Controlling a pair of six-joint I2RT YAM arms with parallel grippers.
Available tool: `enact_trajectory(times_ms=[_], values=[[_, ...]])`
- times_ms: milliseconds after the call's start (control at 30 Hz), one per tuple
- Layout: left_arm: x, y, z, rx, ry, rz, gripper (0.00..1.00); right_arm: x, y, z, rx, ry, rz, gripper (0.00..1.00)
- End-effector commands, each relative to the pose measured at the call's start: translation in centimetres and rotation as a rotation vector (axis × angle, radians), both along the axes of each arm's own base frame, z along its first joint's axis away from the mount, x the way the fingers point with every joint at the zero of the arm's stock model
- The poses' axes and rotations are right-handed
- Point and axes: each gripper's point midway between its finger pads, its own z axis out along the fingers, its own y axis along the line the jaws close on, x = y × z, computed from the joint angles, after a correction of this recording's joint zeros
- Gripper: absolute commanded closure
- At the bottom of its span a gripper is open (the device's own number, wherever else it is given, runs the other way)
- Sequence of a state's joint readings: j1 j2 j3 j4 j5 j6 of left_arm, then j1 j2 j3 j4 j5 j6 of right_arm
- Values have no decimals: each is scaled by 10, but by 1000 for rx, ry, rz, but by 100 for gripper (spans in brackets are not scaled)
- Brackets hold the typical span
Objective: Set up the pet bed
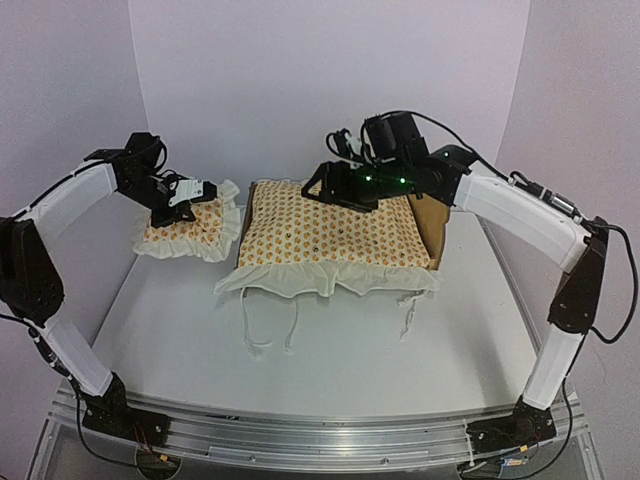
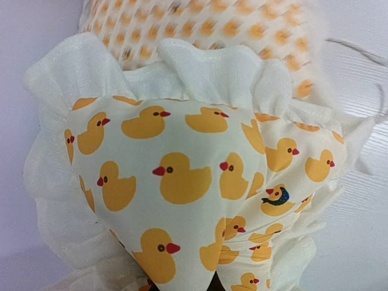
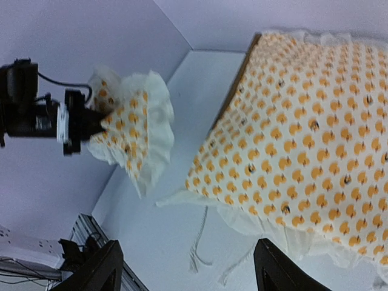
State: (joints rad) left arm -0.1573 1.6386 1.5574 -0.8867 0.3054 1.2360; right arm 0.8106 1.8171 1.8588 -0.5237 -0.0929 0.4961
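The pet bed (image 1: 433, 224) shows only as a plywood panel at the right end and a thin edge at the left end; the big duck-print mattress cushion (image 1: 335, 238) covers the rest. A thin brown edge of the pet bed (image 3: 241, 82) runs along the cushion (image 3: 309, 133) in the right wrist view. My right gripper (image 1: 342, 192) hovers open over the cushion's back edge, with nothing between its fingers (image 3: 100, 270). My left gripper (image 1: 186, 198) is shut on the small ruffled pillow (image 1: 190, 230), pinching a fold of its fabric. The pillow (image 2: 182, 182) fills the left wrist view.
Several tie strings (image 1: 270, 325) trail from the cushion's front ruffle onto the white table (image 1: 330, 380). White walls close the back and both sides. A metal rail (image 1: 320, 440) runs along the near edge by the arm bases.
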Motion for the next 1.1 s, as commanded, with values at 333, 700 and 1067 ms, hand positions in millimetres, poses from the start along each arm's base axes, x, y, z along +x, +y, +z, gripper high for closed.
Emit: enact_trajectory(times_ms=[333, 700, 1067], values=[[-112, -115, 78, 19, -35, -663, 100, -82, 75, 63, 122, -797, 400, 17], [-129, -126, 75, -19, 33, -668, 100, -92, 100, 59, 1, -1079, 357, 15], [-132, -138, 97, -102, 19, -682, 100, -66, 124, 4, -130, -1022, 318, 13]])
